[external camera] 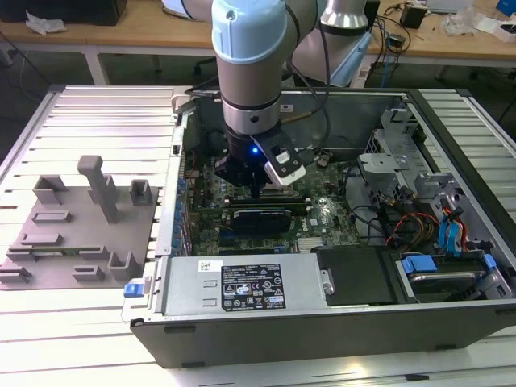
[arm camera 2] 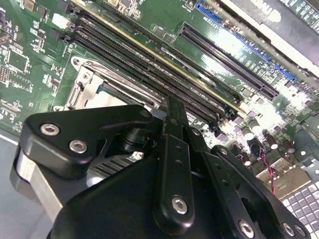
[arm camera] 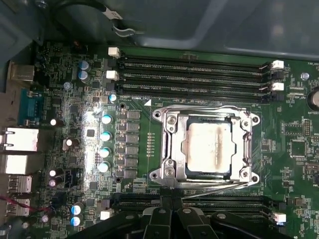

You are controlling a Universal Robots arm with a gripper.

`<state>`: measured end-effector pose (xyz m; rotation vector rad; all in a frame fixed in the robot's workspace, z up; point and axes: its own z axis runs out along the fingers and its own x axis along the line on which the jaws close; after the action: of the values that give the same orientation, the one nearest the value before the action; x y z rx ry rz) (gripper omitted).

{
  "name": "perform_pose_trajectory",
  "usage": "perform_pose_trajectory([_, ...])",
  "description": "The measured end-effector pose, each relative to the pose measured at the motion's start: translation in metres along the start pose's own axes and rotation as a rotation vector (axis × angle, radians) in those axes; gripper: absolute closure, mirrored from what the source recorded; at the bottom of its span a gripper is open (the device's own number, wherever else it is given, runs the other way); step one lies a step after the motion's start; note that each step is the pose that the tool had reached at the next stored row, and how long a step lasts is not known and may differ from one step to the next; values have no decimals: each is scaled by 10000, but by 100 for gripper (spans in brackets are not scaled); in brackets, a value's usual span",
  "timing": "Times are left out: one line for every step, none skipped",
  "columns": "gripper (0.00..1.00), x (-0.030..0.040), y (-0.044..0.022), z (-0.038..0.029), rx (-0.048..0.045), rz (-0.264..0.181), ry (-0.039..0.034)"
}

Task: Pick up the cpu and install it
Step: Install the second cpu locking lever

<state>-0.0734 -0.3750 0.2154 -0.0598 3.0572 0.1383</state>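
The cpu (arm camera: 208,148), a pale silver square with smeared paste, lies flat in the motherboard's socket inside the metal frame (arm camera: 168,149) in the first wrist view. My gripper (external camera: 256,189) hangs low over the green motherboard (external camera: 326,211) in the open computer case, just beside the socket. In both wrist views its black fingers (arm camera 2: 173,124) stand pressed together with nothing seen between them. The gripper (arm camera: 172,219) sits just off the socket's edge, over a memory slot, apart from the cpu. In the second wrist view the socket frame (arm camera 2: 92,82) is partly hidden behind the gripper body.
Long memory slots (arm camera: 194,74) flank the socket on two sides. A power supply with a white label (external camera: 251,286) lines the case's near wall. Drive bays with blue tabs (external camera: 451,234) and cables fill the exterior view's right. A grey parts fixture (external camera: 81,234) lies at the exterior view's left.
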Motion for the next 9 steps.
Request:
perform_pose_trajectory([89, 0, -5, 0, -75, 6, -3])
perform_pose_trajectory([89, 0, -11, 0, -206, 17, -9])
perform_pose_trajectory([89, 0, -12, 0, -247, 20, -11])
perform_pose_trajectory([89, 0, -12, 0, -249, 21, -11])
perform_pose_trajectory([89, 1, -12, 0, -250, 22, -11])
perform_pose_trajectory([89, 13, -15, 1, -275, 23, -17])
perform_pose_trajectory([89, 31, -16, 5, -325, 25, -33])
perform_pose_trajectory([89, 41, -17, 8, -343, 26, -37])
perform_pose_trajectory([89, 51, -18, 12, -355, 27, -41])
